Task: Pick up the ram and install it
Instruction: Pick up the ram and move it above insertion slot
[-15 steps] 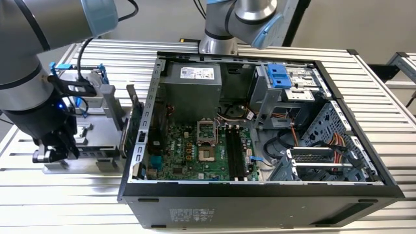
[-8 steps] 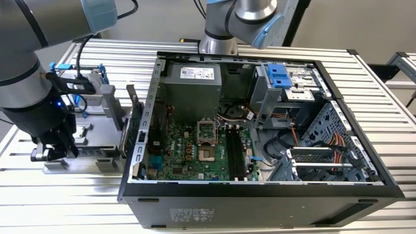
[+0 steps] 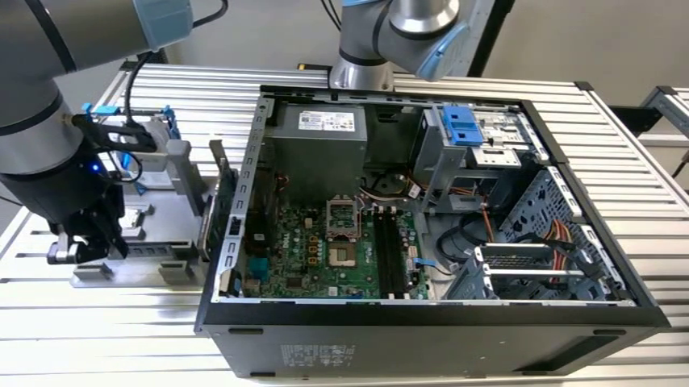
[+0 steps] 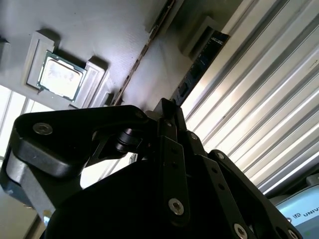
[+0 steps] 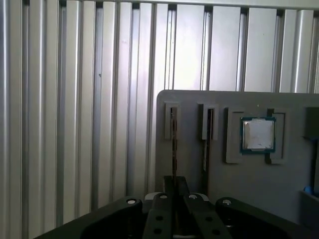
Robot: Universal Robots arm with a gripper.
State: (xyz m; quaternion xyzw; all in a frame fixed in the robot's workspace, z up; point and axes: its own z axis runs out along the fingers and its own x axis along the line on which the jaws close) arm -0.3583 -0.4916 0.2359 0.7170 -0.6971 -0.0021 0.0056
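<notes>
ram (image 4: 199, 62): thin dark stick, edge-up above gray holder (image 5: 249, 184) slot | hand (image 5: 174, 180): pinching ram

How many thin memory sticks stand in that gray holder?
1. One stick is held in the gripper above its slot; the other stick stands in the next slot, beside the square chip.

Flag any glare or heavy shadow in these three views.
Second wrist view: hard glare on the table slats, the gripper a dark silhouette. First wrist view: the processor lid washes out pale. Exterior view: even light, mild shade inside the computer case.
</notes>
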